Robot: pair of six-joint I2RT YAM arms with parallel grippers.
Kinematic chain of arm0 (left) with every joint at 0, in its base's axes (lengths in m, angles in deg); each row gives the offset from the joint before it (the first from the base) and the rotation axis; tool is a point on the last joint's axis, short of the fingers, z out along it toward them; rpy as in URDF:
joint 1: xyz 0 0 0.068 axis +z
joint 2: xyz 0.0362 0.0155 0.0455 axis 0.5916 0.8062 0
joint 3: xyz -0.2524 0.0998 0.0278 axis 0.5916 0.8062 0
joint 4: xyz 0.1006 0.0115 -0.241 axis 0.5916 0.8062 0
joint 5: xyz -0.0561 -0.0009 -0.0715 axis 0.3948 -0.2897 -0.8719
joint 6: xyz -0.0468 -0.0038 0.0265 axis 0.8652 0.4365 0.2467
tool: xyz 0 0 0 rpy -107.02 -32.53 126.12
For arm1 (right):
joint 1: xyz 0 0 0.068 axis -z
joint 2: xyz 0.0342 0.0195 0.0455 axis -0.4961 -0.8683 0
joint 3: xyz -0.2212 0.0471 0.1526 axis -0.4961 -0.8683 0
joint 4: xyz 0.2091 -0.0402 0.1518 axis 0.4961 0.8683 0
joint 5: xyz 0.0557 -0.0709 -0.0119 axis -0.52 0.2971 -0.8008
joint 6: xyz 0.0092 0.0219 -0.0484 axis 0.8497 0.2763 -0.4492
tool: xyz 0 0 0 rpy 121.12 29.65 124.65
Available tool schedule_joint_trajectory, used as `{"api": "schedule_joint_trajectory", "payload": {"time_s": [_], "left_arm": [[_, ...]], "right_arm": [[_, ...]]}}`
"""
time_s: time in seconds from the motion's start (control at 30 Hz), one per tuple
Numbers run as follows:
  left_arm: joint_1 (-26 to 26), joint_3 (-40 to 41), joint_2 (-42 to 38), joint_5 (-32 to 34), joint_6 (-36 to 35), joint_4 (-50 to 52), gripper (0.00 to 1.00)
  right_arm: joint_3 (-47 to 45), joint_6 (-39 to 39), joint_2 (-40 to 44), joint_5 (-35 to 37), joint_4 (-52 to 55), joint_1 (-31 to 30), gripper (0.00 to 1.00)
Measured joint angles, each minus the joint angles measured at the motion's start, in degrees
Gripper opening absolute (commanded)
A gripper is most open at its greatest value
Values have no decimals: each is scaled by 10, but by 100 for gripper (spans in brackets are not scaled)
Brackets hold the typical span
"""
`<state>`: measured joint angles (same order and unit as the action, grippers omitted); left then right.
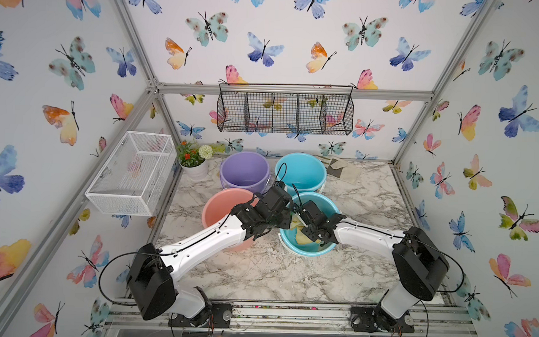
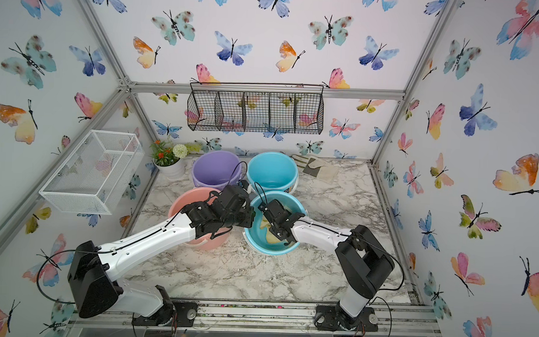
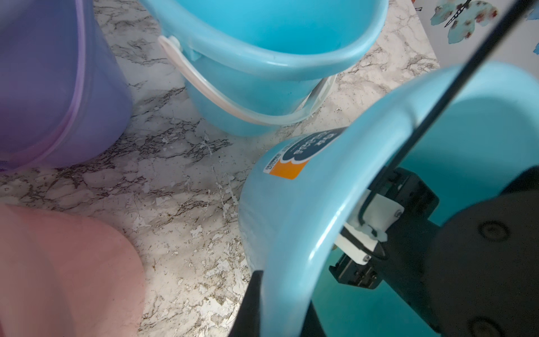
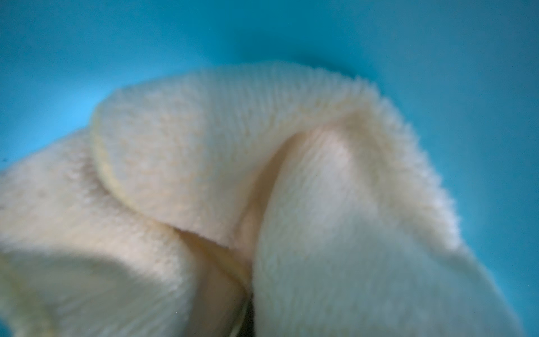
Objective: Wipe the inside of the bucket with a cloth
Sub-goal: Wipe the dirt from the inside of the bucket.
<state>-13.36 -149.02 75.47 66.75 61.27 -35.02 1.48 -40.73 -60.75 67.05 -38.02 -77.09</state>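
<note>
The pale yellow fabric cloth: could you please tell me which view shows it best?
The right wrist view: the pale yellow fabric cloth fills it, fleecy folds against the blue plastic bucket's wall. Both top views show only scraps inside that bucket, under the right arm. The left wrist view shows none.

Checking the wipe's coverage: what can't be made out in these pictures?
Floor of the bucket: both top views, covered by the cloth and right arm.
The right gripper: right wrist view, buried in blurred cloth folds.
The left gripper: left wrist view, cut by the frame edge; top views, under its own wrist.
Text on the label: left wrist view, blurred.
</note>
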Motion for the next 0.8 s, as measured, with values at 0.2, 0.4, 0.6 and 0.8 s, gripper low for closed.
{"api": "schedule_joint_trajectory", "payload": {"time_s": [0.2,0.4,0.6,0.8], "left_arm": [[-6,13,-18,20,-3,0,0],[-17,42,-31,21,-13,-6,0],[-18,47,-35,15,-17,-9,0],[-18,46,-34,3,-17,-10,0]], "right_arm": [[62,69,-14,-50,134,-1,2],[76,152,-33,-155,220,-4,2],[55,182,-21,-322,216,0,2],[17,199,-4,-443,130,5,2]]}}
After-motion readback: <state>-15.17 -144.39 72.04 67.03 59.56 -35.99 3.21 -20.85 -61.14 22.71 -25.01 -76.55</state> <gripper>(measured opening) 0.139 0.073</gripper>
